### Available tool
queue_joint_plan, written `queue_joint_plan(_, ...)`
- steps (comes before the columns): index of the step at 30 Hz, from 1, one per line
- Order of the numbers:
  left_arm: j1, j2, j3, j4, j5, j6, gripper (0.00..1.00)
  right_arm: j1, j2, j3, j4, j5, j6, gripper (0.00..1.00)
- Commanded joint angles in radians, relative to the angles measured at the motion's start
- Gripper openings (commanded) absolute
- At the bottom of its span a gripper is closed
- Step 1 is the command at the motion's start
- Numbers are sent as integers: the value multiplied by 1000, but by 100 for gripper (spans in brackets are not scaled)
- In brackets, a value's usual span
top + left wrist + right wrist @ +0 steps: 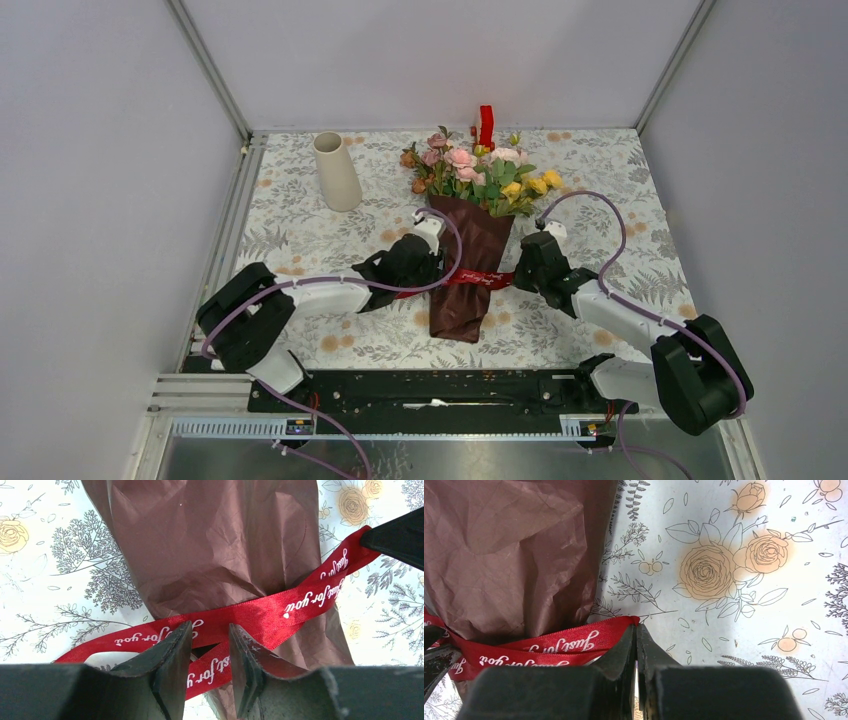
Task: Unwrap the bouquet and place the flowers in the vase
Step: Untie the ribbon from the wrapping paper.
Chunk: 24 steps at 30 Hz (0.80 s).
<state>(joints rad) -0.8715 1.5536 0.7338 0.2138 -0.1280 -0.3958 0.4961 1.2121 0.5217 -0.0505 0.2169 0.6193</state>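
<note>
My right gripper [636, 632] is pinched tight on the red ribbon [549, 645]. My left gripper [210, 635] stands half apart astride its other end. The bouquet [470, 240] lies at the middle of the table [300, 235], with the vase [337, 172] near its far-left corner.

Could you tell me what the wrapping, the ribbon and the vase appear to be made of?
Wrapping: likely thin matte paper, dark brown-red, sharply creased. Ribbon: satin-like fabric, glossy red with white printed script. Vase: cream, matte, smooth; possibly ceramic or plastic, unclear from above.
</note>
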Motion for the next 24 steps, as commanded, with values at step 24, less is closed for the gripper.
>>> queue_joint_plan(24, 2, 32, 49, 21, -145, -76, 8, -8, -53, -9, 13, 27, 4, 0)
